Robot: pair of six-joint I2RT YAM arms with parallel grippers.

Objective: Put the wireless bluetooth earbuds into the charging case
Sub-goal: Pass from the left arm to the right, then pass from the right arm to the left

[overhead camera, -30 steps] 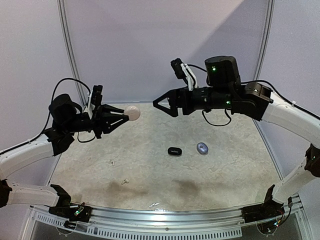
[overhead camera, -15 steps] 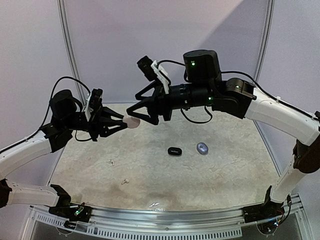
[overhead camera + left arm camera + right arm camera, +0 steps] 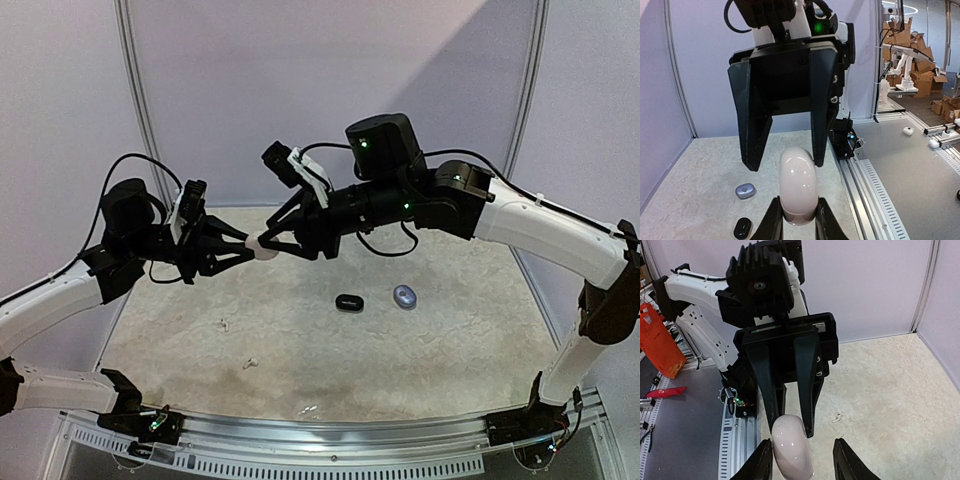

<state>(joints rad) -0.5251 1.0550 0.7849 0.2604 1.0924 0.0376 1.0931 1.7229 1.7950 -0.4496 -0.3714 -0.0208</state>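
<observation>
A glossy white charging case (image 3: 264,246) hangs above the table's back left, with my left gripper (image 3: 254,245) shut on its base. In the left wrist view the case (image 3: 798,185) stands upright between my fingers. My right gripper (image 3: 272,244) meets it from the right, open, with its jaws around the case's free end. In the right wrist view its left finger (image 3: 764,457) touches the case (image 3: 790,447), while the right finger stands clear of it. Tiny white earbuds (image 3: 223,323) lie on the table; one earbud (image 3: 838,417) shows below the grippers.
A black oval pod (image 3: 348,302) and a blue-grey one (image 3: 404,296) lie mid-table, right of the grippers. Another small white bit (image 3: 250,364) lies nearer the front. Purple walls close in the back and sides.
My right arm has swung left to the held case, and its jaws have narrowed around it. My left gripper has shifted slightly, still holding the case.
</observation>
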